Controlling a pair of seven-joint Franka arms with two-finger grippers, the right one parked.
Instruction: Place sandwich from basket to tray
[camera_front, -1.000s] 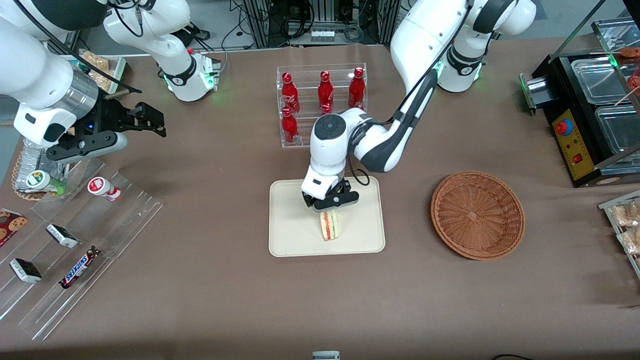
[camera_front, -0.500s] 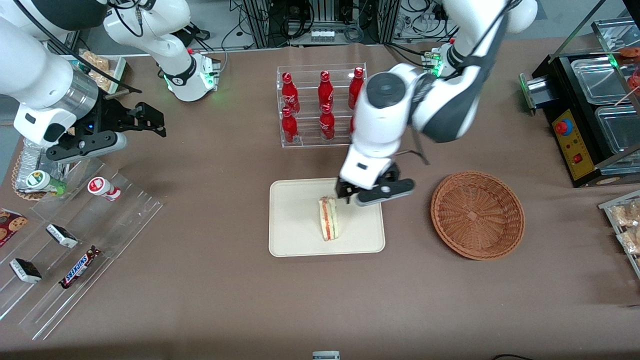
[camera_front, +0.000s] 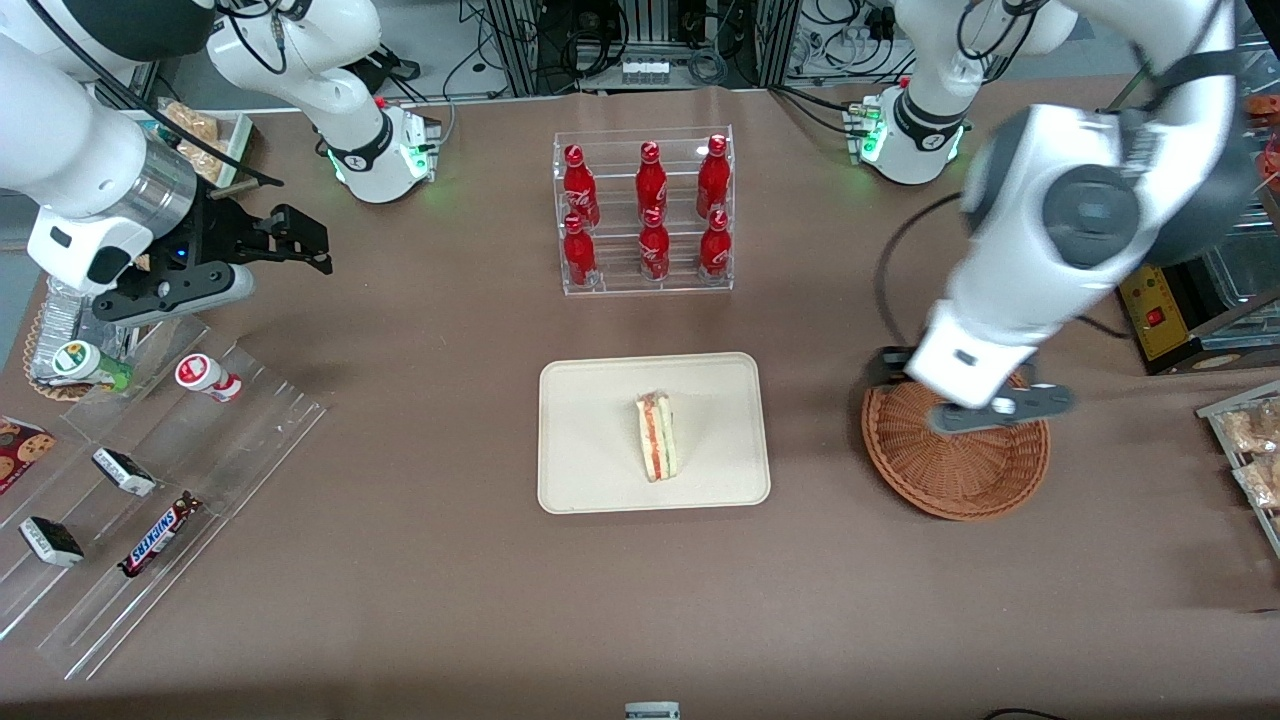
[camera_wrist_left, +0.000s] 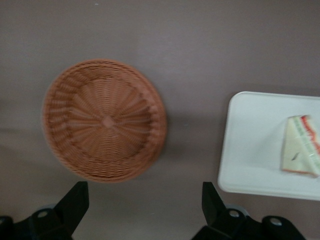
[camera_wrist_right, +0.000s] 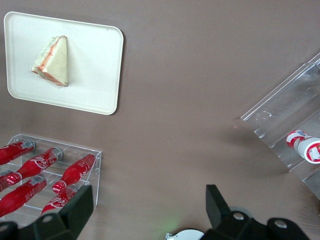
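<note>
The sandwich (camera_front: 657, 437), a tan wedge with red and green layers, stands on its edge on the cream tray (camera_front: 590, 450), free of any grip. The round wicker basket (camera_front: 960, 470) lies beside the tray, toward the working arm's end of the table, and holds nothing. The left arm's gripper (camera_front: 950, 395) hangs above the basket's rim, high over the table. In the left wrist view the gripper (camera_wrist_left: 144, 200) is open with only bare tabletop between its black fingers (camera_wrist_left: 75, 200); the basket (camera_wrist_left: 103, 120), tray (camera_wrist_left: 255, 150) and sandwich (camera_wrist_left: 301, 152) all show below it.
A clear rack of red bottles (camera_front: 645, 215) stands farther from the front camera than the tray. Acrylic racks with snacks (camera_front: 150, 480) lie toward the parked arm's end. A black appliance (camera_front: 1180, 230) and bagged pastries (camera_front: 1255, 440) sit at the working arm's end.
The gripper let go of the sandwich on the tray, rose, and swung sideways to above the basket. The sandwich has stayed where it was set down.
</note>
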